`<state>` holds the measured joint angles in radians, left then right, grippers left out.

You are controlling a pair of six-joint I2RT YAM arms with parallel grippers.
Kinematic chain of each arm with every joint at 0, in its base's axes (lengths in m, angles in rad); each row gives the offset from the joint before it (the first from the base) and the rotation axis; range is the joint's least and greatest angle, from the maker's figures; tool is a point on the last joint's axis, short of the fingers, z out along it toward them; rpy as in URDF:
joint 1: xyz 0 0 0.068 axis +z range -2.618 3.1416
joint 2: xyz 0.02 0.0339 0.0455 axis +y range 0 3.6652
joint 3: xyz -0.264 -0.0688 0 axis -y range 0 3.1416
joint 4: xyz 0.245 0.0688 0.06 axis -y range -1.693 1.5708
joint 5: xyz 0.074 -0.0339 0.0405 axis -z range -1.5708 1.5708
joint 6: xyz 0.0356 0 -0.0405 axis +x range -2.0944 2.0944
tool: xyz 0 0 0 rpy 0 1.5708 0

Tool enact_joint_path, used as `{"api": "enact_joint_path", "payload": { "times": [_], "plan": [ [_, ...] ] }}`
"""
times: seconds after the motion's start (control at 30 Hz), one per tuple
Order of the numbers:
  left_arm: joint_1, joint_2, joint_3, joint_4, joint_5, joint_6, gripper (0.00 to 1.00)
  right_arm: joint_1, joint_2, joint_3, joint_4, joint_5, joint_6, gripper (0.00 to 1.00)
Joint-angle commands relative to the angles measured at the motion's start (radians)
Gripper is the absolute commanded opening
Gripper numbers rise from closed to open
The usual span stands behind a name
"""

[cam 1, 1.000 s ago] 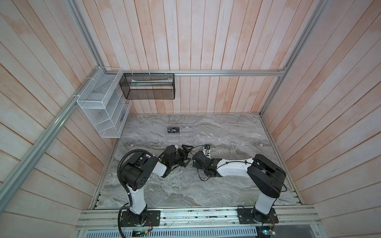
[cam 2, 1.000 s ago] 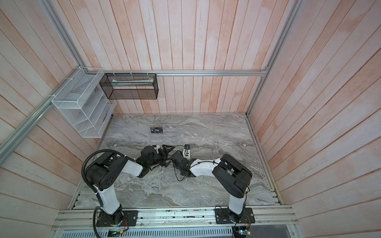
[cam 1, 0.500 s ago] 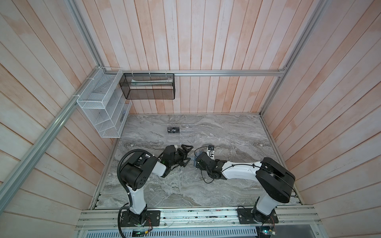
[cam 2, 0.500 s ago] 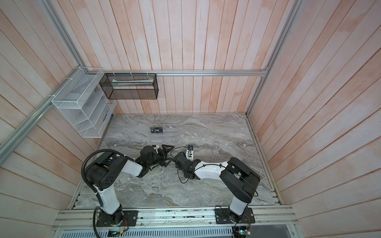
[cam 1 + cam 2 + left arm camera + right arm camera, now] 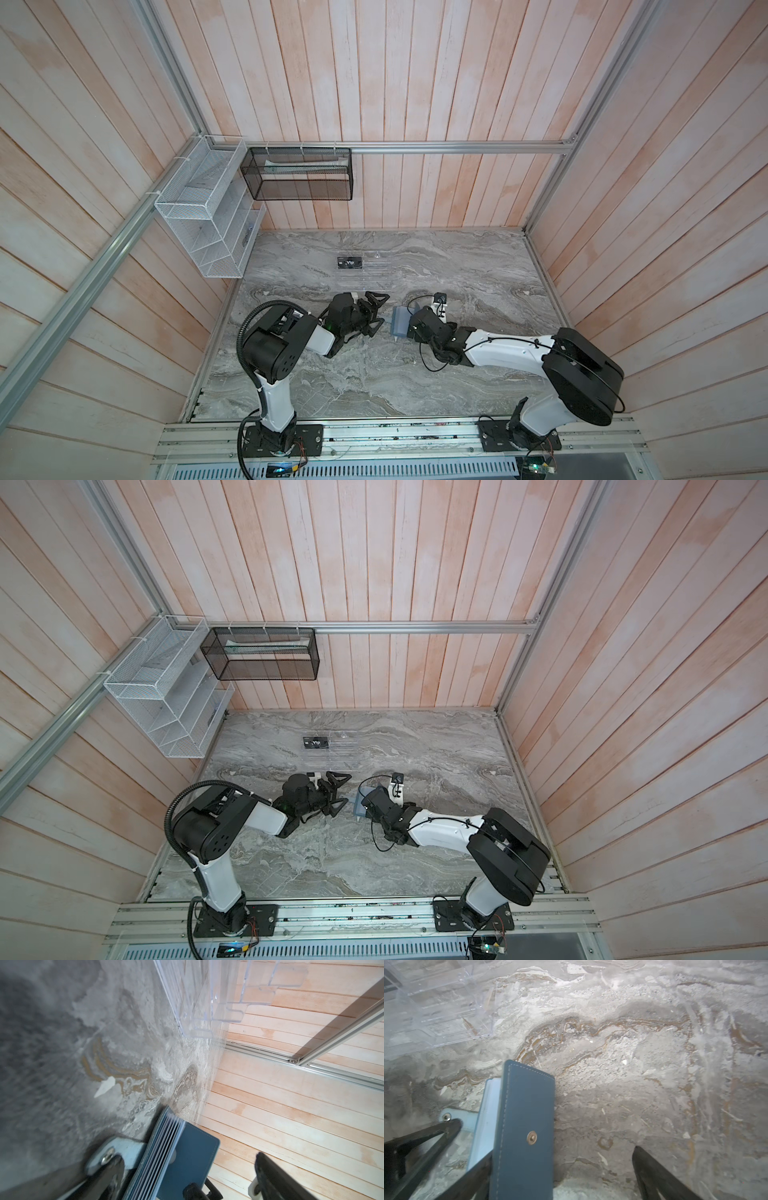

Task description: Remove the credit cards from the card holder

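The slate-blue card holder (image 5: 400,324) (image 5: 358,807) lies flat on the marble table (image 5: 374,382), between the two arms. Its snap tab (image 5: 128,1150) lies folded out flat, and its pale pleated pockets (image 5: 166,1138) show. No credit cards can be made out; they are hidden inside. My left gripper (image 5: 380,311) (image 5: 187,1159) is open just left of the holder, with one finger (image 5: 112,1165) on the tab. My right gripper (image 5: 405,332) (image 5: 562,1151) is open too, one finger (image 5: 473,1172) lying against the holder's flap (image 5: 525,1105), the other apart over bare table.
A clear acrylic slotted rack (image 5: 370,272) (image 5: 436,1012) stands just behind the grippers, with a black "Vip" card (image 5: 349,262) in it. A white wire basket (image 5: 203,224) and a black mesh basket (image 5: 301,174) hang on the walls at the back left.
My right arm has drawn back to the right, uncovering the card holder in both top views. The left arm has stayed put. Both grippers have stayed open.
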<state>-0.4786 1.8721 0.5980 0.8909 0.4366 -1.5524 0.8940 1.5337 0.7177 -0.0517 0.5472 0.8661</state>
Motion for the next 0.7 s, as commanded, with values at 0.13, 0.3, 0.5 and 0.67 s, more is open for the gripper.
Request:
{"api": "enact_joint_path", "payload": {
  "times": [0.13,0.3,0.5,0.67],
  "plan": [
    [0.014,0.038,-0.025,-0.076,-0.046,0.031,1.0,-0.057,-0.037,-0.053,-0.021,-0.03,-0.061,0.98],
    [0.014,0.031,-0.025,-0.08,-0.042,0.04,1.0,-0.099,-0.066,-0.08,-0.01,-0.06,-0.086,0.98],
    [0.012,0.026,-0.015,-0.082,-0.019,0.049,1.0,-0.175,-0.083,-0.092,0.0,-0.122,-0.157,0.98],
    [0.009,0.008,0.013,-0.1,0.015,0.066,1.0,-0.211,-0.049,-0.052,-0.003,-0.17,-0.226,0.97]
  ]
}}
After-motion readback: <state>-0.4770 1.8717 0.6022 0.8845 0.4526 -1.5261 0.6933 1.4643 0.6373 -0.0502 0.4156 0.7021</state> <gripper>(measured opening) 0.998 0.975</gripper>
